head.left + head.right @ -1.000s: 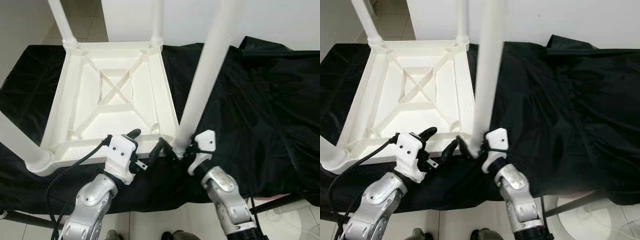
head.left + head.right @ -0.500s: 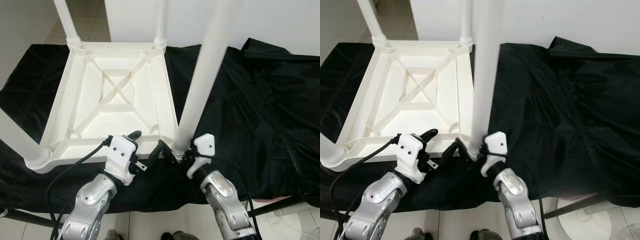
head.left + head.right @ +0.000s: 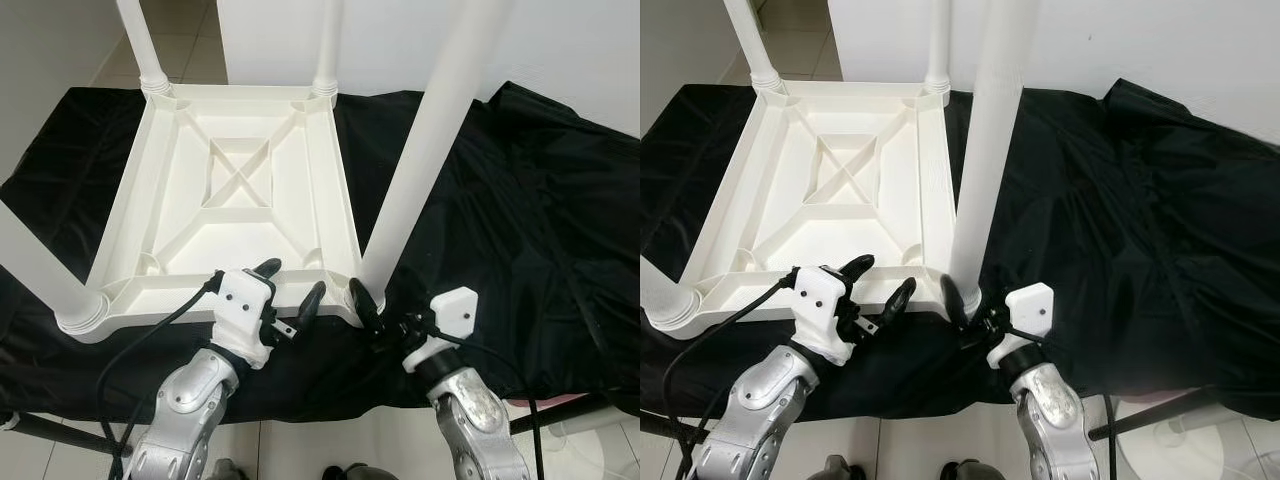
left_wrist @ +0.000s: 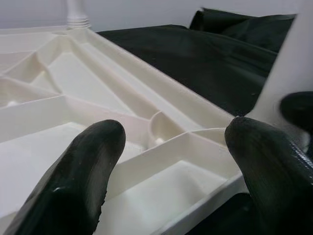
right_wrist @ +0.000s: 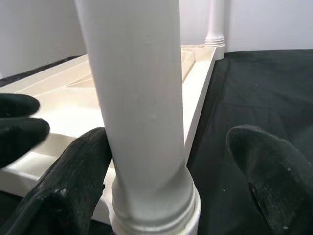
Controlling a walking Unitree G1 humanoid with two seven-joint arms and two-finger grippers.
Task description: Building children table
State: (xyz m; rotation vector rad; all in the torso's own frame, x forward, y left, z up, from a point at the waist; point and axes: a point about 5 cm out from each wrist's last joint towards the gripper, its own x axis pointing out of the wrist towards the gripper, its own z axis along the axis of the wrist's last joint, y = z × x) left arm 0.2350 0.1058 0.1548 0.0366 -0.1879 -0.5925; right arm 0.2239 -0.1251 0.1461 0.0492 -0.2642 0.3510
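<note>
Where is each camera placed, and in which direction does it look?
Left eye and right eye views: on the head, looking forward and down at the upturned white table on the black cloth; both arms show.
Left wrist view: along the left gripper at the table's ribbed underside.
Right wrist view: along the right gripper at the near leg.
Shared: that leg, standing in the table's near corner, shows in all views.

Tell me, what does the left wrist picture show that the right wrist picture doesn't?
Left wrist view: the ribbed underside of the upturned white table top, seen between the open left gripper.
Right wrist view: the near table leg close up, standing in its corner socket between the open right gripper, one finger against it.
Both: the white table on the black cloth, and a far leg.
</note>
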